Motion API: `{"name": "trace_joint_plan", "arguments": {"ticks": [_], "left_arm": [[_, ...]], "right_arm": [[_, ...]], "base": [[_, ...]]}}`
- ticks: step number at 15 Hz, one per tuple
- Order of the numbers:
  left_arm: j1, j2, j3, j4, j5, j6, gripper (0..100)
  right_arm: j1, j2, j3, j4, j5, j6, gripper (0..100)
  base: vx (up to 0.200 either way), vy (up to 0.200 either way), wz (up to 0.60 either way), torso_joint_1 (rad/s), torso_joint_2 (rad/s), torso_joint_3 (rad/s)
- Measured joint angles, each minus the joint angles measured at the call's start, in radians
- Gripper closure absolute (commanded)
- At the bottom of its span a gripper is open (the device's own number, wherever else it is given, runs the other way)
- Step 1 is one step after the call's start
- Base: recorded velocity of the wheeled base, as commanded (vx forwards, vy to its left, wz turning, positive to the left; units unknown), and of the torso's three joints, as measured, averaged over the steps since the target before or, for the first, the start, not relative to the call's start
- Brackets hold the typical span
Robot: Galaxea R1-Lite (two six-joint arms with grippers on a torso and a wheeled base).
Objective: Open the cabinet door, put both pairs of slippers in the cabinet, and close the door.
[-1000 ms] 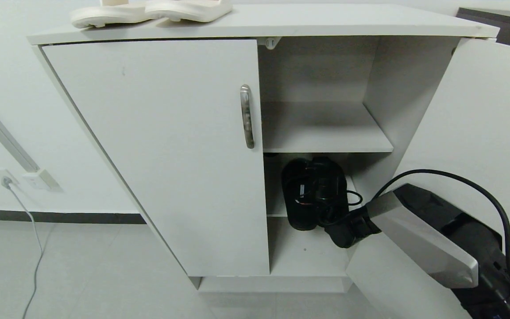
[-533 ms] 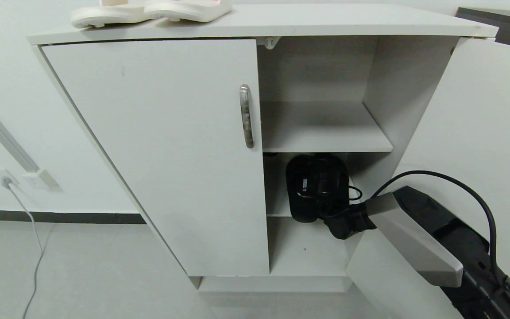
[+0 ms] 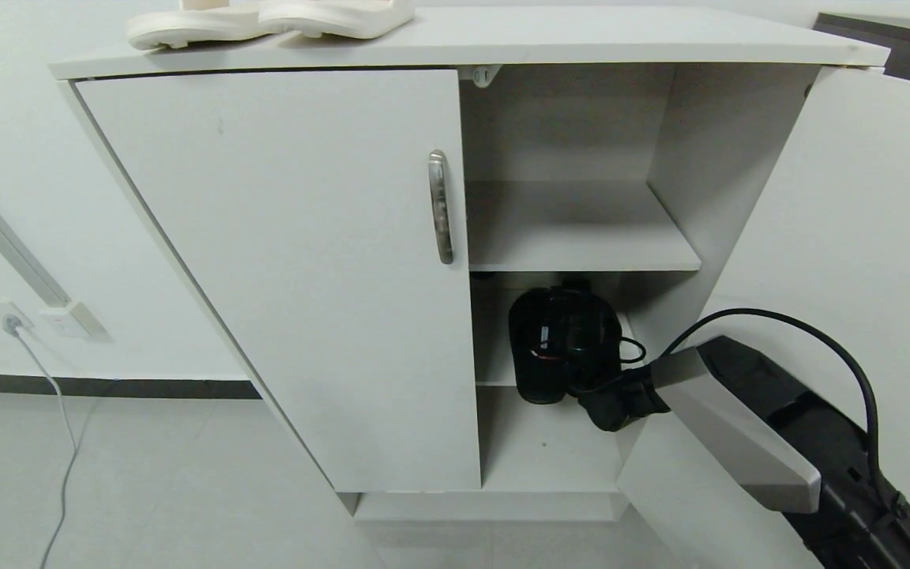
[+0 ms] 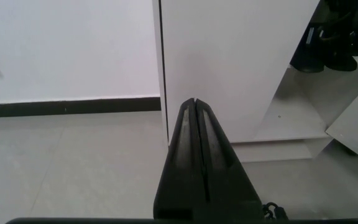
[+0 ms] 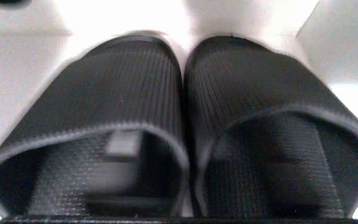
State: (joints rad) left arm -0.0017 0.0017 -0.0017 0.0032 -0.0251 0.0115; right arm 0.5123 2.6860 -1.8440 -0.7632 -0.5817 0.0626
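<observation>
The black slippers are being released as a pair by the right gripper at the open cabinet's lower shelf, evidently for setting down, while the white slippers lie on top.

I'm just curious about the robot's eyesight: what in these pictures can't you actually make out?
- White slippers: the head view's top edge cuts them off.
- Black slippers: the right arm hides their lower ends in the head view; touching the middle shelf or not, unclear.
- Space behind the left door: the shut door hides it, head view.
</observation>
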Motion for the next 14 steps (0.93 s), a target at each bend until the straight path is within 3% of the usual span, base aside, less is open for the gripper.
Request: {"name": "trace_joint_plan", "arguments": {"ticks": [7,14], "left_arm": [[0.000,0.000,0.000,0.000,-0.001,0.002,100],[0.000,0.000,0.002,0.000,-0.002,0.006,100]], "right_arm": [[0.036,-0.141,0.283,-0.095,-0.006,0.003,0],[0.113,-0.415,0.791,-0.263,-0.023,0.005,0]], "base": [[0.000,0.000,0.00,0.000,0.00,0.000],[0.000,0.000,0.00,0.000,0.00,0.000]]}}
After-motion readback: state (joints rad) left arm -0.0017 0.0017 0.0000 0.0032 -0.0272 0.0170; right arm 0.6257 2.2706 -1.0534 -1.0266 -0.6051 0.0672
